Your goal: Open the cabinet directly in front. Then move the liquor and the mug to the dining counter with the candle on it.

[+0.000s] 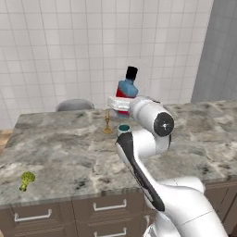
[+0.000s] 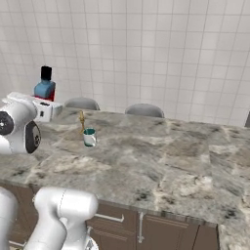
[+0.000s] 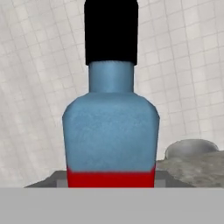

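Observation:
The liquor (image 1: 127, 86), a blue bottle with a red label and black cap, stands upright in my gripper (image 1: 121, 102), which is shut on its lower part, above the back of the dining counter (image 1: 69, 148). From the right the liquor (image 2: 45, 86) rises out of the gripper (image 2: 46, 105), and close up the liquor (image 3: 111, 127) is right in front of the hand camera. The mug (image 1: 123, 129) stands on the counter beside the candle (image 1: 107, 121), just below my hand. Seen from the right side, the mug (image 2: 89, 137) and candle (image 2: 82, 121) stand close together. The cabinet is out of view.
A small green broccoli (image 1: 27, 179) lies near the counter's front left edge. Grey rounded stool backs (image 2: 82, 103) (image 2: 144, 110) stand behind the counter against the white tiled wall. Brown drawers (image 1: 109, 206) run under the front edge.

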Tool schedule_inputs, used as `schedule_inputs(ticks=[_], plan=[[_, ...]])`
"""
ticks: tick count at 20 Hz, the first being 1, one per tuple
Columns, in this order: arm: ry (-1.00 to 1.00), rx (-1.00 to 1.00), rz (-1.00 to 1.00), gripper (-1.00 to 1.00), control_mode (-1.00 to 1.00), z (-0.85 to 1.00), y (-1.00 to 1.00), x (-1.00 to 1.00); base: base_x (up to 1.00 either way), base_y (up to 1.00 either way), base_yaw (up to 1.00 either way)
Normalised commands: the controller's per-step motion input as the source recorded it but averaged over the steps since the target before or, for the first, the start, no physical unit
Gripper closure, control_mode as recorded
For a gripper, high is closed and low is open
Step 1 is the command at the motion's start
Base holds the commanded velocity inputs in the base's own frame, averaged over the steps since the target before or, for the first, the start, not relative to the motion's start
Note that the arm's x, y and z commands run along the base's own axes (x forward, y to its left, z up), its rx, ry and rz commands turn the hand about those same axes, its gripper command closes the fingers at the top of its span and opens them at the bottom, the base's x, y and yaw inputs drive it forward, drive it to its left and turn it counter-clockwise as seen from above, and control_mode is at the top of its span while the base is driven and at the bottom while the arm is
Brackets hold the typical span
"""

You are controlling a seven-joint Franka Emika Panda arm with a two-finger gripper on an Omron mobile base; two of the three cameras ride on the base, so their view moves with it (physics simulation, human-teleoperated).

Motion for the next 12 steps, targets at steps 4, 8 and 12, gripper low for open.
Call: schedule_inputs(ticks=[4,8,12], plan=[[0.19,-0.22,-0.46,1.0,-1.0,-0.63,0.64,0.33,0.0,0.0,0.0],[0.27,-0.11,-0.45,1.0,-1.0,-0.39,0.39,0.21,0.0,0.0,0.0],[0.11,-0.05,-0.23,1.0,-1.0,-0.13,0.13,0.07,0.0,0.0,0.0]])
